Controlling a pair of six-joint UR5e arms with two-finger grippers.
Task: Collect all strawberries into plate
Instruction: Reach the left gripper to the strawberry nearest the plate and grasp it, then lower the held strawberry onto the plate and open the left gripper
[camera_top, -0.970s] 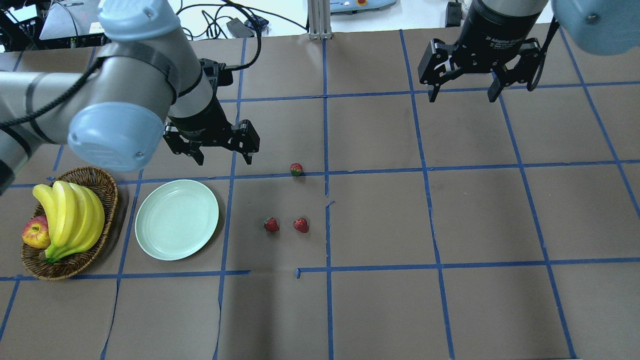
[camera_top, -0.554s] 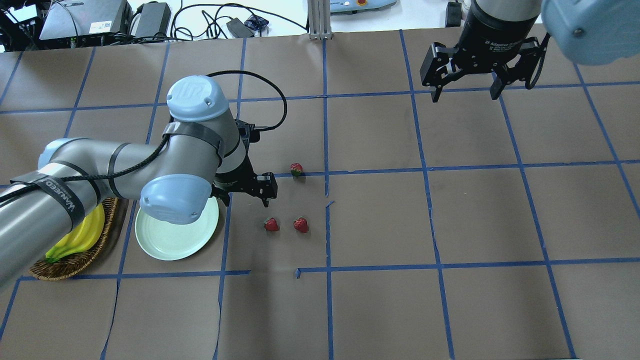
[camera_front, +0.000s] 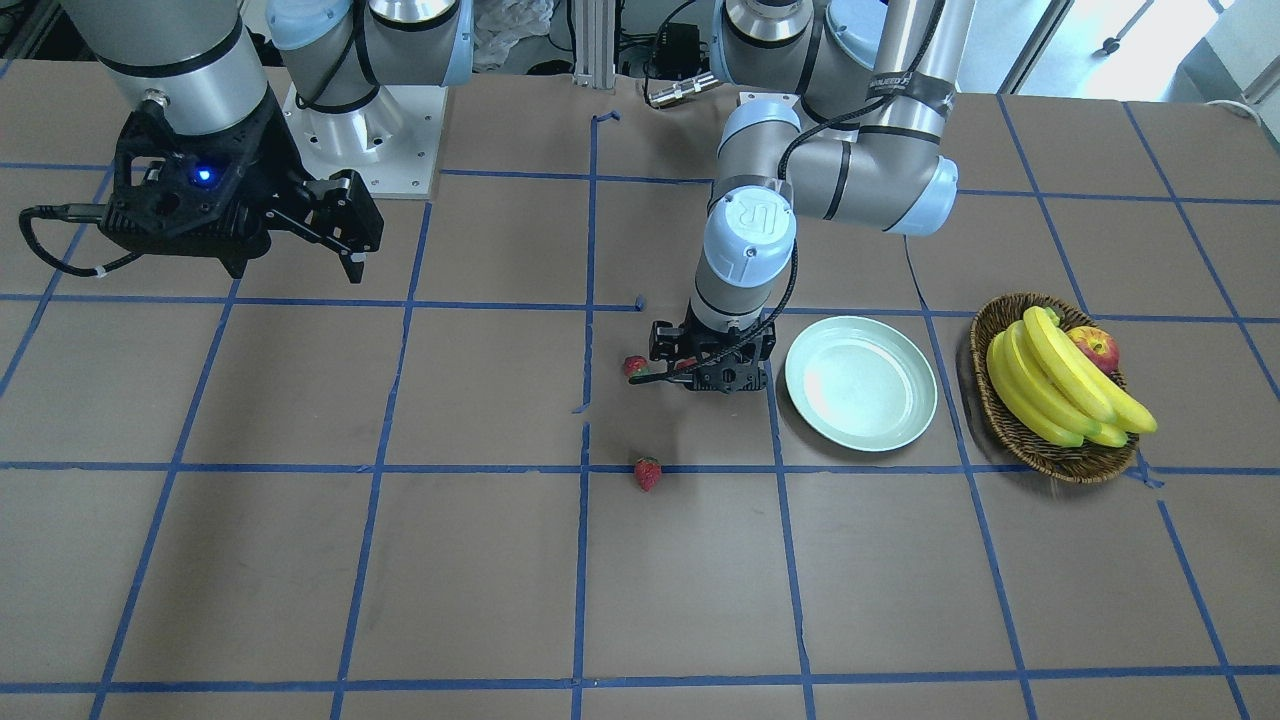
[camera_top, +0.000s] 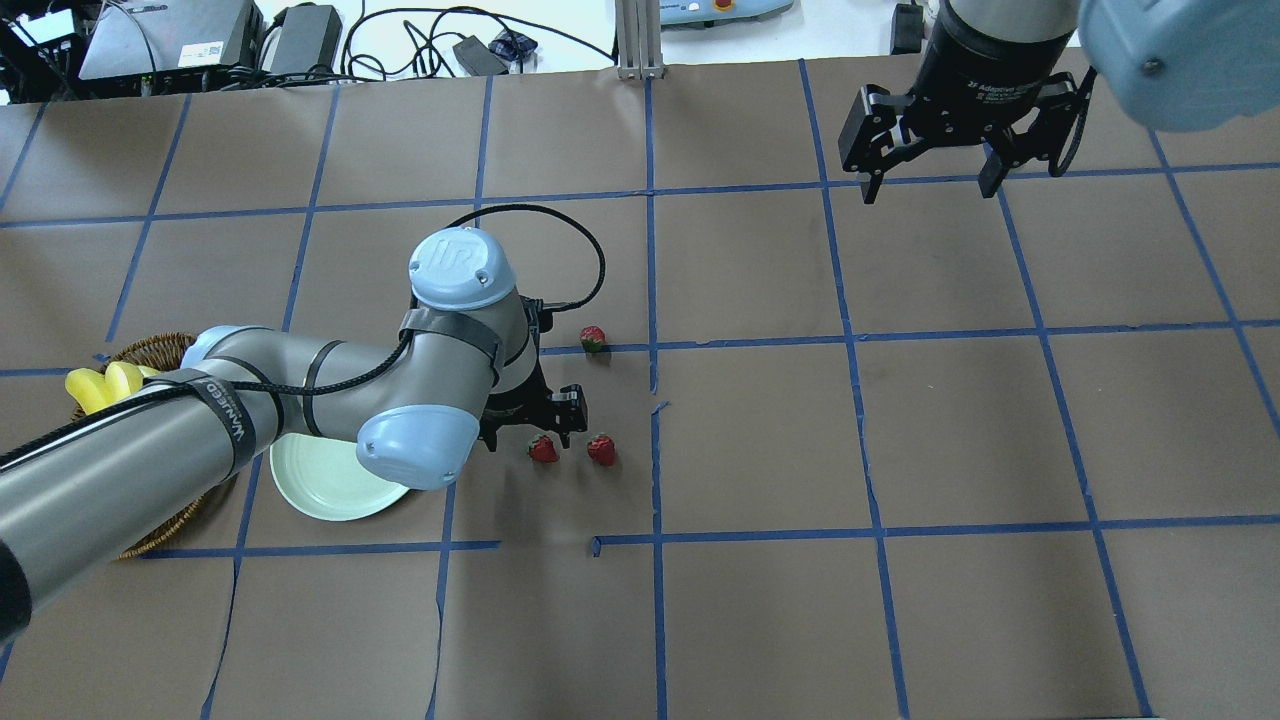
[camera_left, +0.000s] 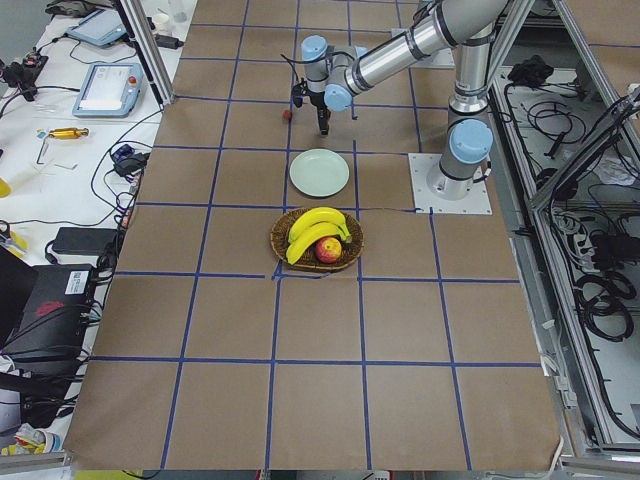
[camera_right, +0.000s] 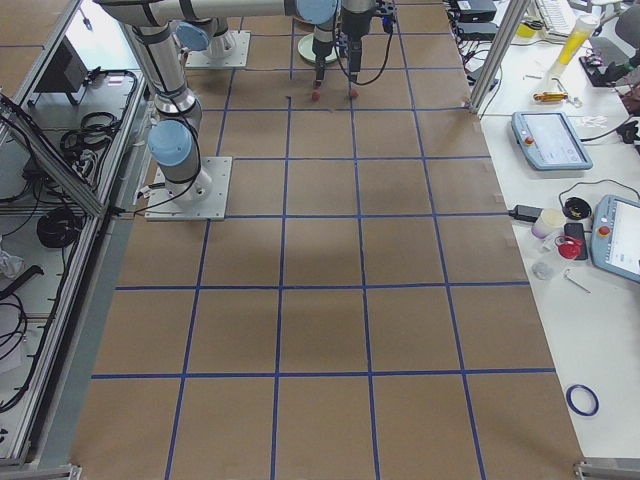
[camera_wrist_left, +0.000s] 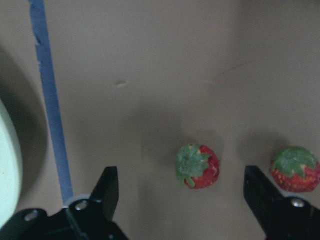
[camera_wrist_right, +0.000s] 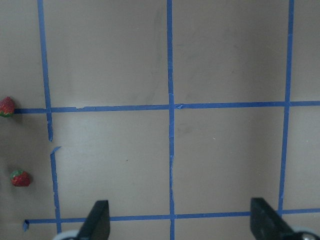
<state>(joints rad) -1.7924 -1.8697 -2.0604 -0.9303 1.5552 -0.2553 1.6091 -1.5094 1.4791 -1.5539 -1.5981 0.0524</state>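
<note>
Three strawberries lie on the brown table: one far (camera_top: 593, 338), two side by side nearer (camera_top: 543, 449) (camera_top: 601, 449). My left gripper (camera_top: 530, 432) is open and low over the left one of the pair. The left wrist view shows that berry (camera_wrist_left: 197, 166) between the open fingers, my left gripper (camera_wrist_left: 181, 192) just behind it, and the second berry (camera_wrist_left: 295, 169) outside the right finger. The mint-green plate (camera_top: 320, 485) is empty, partly hidden under my left arm, and fully visible in the front view (camera_front: 860, 385). My right gripper (camera_top: 928, 188) is open and empty, high at the far right.
A wicker basket (camera_front: 1050, 455) with bananas (camera_front: 1060, 385) and an apple (camera_front: 1095, 348) stands beside the plate, on the side away from the berries. Blue tape lines grid the table. The right wrist view shows two berries at its left edge (camera_wrist_right: 7, 107) (camera_wrist_right: 20, 177).
My left arm has swung down and to the right, from behind the plate to the pair of strawberries, still open. The right gripper has barely moved. The berries lie where they were.
</note>
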